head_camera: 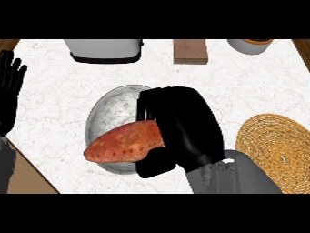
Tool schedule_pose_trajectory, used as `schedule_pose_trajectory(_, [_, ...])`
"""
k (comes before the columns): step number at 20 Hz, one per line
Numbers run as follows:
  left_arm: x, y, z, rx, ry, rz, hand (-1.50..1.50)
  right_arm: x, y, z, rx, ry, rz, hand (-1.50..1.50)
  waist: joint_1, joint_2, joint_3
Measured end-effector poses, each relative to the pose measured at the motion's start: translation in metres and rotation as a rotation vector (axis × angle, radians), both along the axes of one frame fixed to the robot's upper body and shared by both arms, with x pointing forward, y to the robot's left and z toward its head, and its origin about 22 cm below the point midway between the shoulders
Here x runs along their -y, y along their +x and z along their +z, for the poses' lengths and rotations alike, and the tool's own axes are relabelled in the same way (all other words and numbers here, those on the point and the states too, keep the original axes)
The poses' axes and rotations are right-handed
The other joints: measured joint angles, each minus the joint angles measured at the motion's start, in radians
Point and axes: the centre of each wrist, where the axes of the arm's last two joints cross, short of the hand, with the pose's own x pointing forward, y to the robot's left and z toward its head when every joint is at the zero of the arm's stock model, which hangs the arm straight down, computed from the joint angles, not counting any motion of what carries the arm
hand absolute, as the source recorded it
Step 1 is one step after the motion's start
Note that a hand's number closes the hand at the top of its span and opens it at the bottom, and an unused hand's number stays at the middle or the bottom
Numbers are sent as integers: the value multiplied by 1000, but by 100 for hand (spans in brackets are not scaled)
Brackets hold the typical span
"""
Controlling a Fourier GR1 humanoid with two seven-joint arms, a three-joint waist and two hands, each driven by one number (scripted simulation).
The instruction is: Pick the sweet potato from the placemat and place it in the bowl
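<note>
An orange-brown sweet potato [123,143] hangs over the grey marbled bowl [113,109] in the middle of the counter, lying across its near half. My right hand [184,125] is shut on the sweet potato: the fingers curl over its right end and the thumb sits under it. The woven straw placemat [278,148] lies to the right with nothing on it. My left hand [3,91] rests open at the left edge, fingers up.
Along the far edge of the white marble counter [251,86] stand a grey appliance [105,49], a brown wooden block [190,51] and a grey pot [251,45]. Wooden floor shows past the counter's left edge.
</note>
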Motion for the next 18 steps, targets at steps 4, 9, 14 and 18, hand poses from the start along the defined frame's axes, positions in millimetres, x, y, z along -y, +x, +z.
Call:
schedule_pose_trajectory(4, [-3, -3, -1, -6, -5, -1, 0, -19, 14, -32, -22, -73, -63, 150, -1, 0, 0])
schedule_pose_trajectory(9, [1, 4, -2, -5, -2, -7, 0, -31, 28, -74, -103, -54, -173, -150, 1, 3, 1])
schedule_pose_trajectory(14, [6, 1, 0, 3, -2, -15, 0, -27, 42, -108, -154, 104, -220, -150, 9, 4, 2])
schedule_pose_trajectory(18, [8, 3, -3, 2, -9, -13, 0, -30, 47, -117, -102, 273, -234, -150, 11, 6, 2])
